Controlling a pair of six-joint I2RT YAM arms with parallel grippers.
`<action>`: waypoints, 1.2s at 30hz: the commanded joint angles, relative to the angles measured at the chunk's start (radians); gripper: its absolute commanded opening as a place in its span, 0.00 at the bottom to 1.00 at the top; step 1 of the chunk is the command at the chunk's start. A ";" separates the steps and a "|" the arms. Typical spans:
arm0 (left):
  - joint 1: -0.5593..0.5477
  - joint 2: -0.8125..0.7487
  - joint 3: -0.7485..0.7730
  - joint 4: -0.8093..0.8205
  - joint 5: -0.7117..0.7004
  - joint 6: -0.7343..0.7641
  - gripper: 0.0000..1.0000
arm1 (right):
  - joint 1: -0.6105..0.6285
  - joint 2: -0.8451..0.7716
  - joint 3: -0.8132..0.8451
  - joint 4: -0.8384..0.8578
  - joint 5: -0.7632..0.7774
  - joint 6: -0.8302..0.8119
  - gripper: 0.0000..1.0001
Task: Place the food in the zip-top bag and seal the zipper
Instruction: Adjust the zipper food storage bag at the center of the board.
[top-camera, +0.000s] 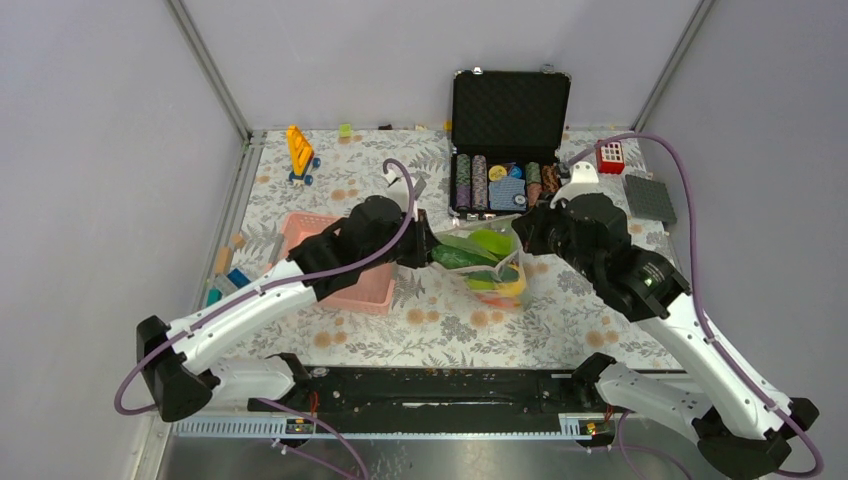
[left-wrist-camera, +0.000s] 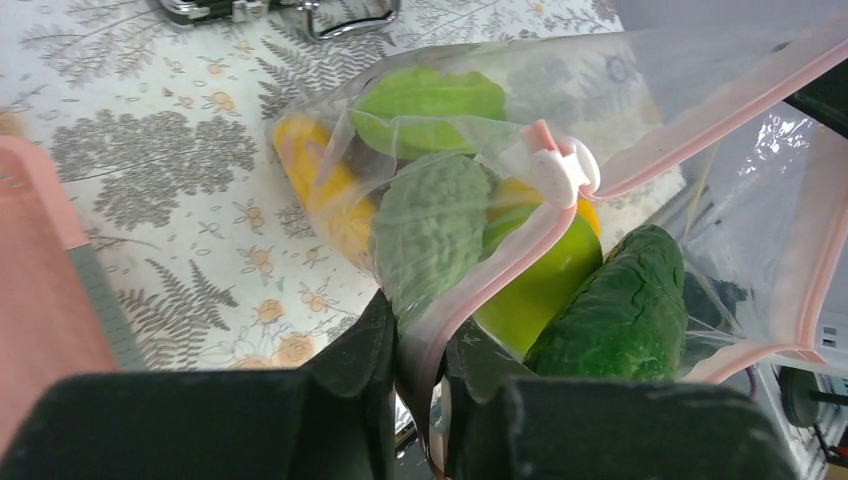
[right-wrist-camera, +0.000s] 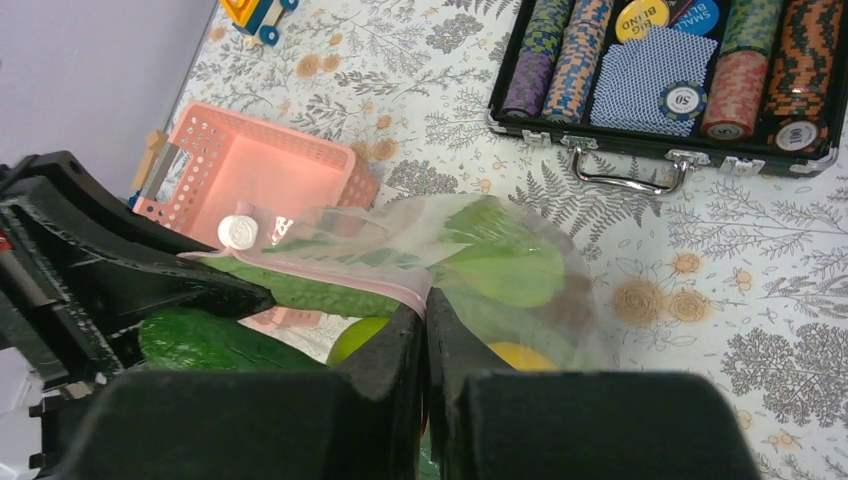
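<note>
The clear zip-top bag (top-camera: 490, 265) hangs between my two grippers over the middle of the table, with food inside: a green leafy piece (left-wrist-camera: 430, 225), a long green cucumber (left-wrist-camera: 620, 305) and yellow fruit (left-wrist-camera: 320, 185). My left gripper (left-wrist-camera: 420, 340) is shut on the pink zipper strip (left-wrist-camera: 500, 265) at the bag's left end; a white slider (left-wrist-camera: 562, 172) sits on the strip just beyond it. My right gripper (right-wrist-camera: 425, 310) is shut on the zipper (right-wrist-camera: 330, 262) at the right end. The slider (right-wrist-camera: 238, 232) shows near the left fingers in the right wrist view. The mouth gapes on the near side.
A pink latticed basket (top-camera: 345, 285) sits left of the bag, partly under my left arm. An open black case (top-camera: 510, 150) with poker chips stands behind the bag. A yellow toy (top-camera: 299, 152), a red block (top-camera: 611, 156) and a grey plate (top-camera: 650, 197) lie at the back.
</note>
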 joint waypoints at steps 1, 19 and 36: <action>0.007 -0.039 0.134 -0.145 -0.167 -0.011 0.00 | -0.008 0.038 0.092 0.064 0.008 -0.053 0.05; -0.012 0.276 0.634 -0.608 -0.439 -0.070 0.00 | -0.009 0.165 0.166 0.076 -0.190 -0.326 0.51; 0.024 0.270 0.635 -0.588 -0.367 -0.092 0.00 | -0.006 0.298 0.217 0.168 -0.780 -0.633 0.64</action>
